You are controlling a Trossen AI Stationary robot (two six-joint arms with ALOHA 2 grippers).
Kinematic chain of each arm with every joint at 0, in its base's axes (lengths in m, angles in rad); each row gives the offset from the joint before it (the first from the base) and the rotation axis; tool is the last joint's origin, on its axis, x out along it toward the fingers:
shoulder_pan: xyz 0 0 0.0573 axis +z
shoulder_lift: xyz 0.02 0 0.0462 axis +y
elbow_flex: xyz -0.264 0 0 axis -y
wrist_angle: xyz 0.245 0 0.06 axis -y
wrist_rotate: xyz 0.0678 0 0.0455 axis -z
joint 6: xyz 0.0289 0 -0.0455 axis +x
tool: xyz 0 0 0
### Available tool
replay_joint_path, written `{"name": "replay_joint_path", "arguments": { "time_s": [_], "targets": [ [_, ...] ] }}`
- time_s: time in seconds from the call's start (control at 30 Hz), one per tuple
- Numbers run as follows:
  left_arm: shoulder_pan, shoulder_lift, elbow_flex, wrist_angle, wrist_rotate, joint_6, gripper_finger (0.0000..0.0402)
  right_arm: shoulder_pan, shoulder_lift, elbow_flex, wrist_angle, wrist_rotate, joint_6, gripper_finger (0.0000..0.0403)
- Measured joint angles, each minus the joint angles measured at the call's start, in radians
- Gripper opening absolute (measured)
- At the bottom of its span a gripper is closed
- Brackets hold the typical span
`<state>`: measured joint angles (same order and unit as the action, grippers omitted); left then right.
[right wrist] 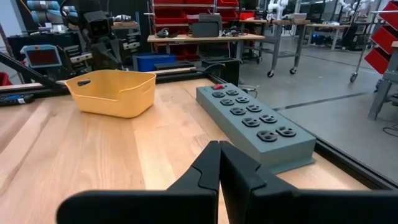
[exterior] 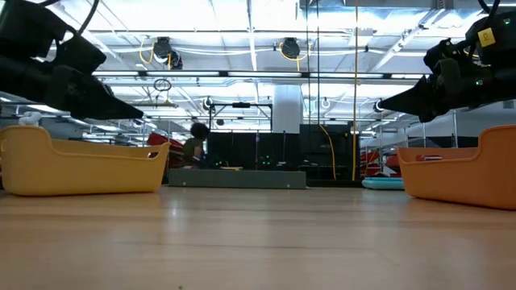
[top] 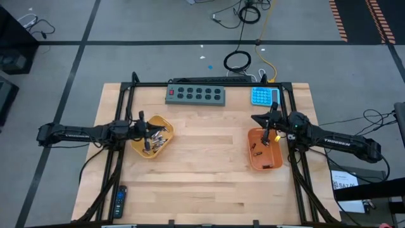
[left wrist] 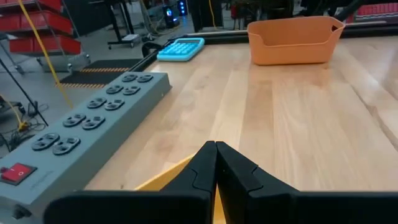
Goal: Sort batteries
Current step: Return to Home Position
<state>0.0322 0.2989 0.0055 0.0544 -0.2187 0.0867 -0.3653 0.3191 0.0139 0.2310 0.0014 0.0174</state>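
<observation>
In low view, we cannot see inside yellow plastic bin [exterior: 81,169] or orange plastic bin [exterior: 459,177]: walls hide contents. In high view, we cannot count tiny cylindrical batteries [top: 156,140].

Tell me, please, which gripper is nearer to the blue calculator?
Right. The right gripper is by the orange bin, close to the calculator; the left gripper is across the table, above the yellow bin.

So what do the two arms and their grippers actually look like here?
Both arms are black and slim, with white lettering along the forearm: left arm, right arm. The left gripper and right gripper have matte black wedge-shaped fingers tapering to points. A yellow tag sits on the right wrist.
</observation>
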Motion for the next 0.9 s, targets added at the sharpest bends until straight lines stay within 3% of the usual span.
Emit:
{"name": "replay_joint_path", "arguments": {
  "time_s": [0.43, 0.9],
  "targets": [
    [0.0, 0.0, 0.0, 0.001, 0.0, -0.001, 0.0018, 0.042, -0.02, 0.0, -0.003, -0.001, -0.002, 0.0],
    [0.0, 0.0, -0.001, 0.006, 0.001, -0.001, 0.0018, 0.127, -0.22, 0.0, -0.004, -0.002, -0.002, 0.0]
  ]
}}
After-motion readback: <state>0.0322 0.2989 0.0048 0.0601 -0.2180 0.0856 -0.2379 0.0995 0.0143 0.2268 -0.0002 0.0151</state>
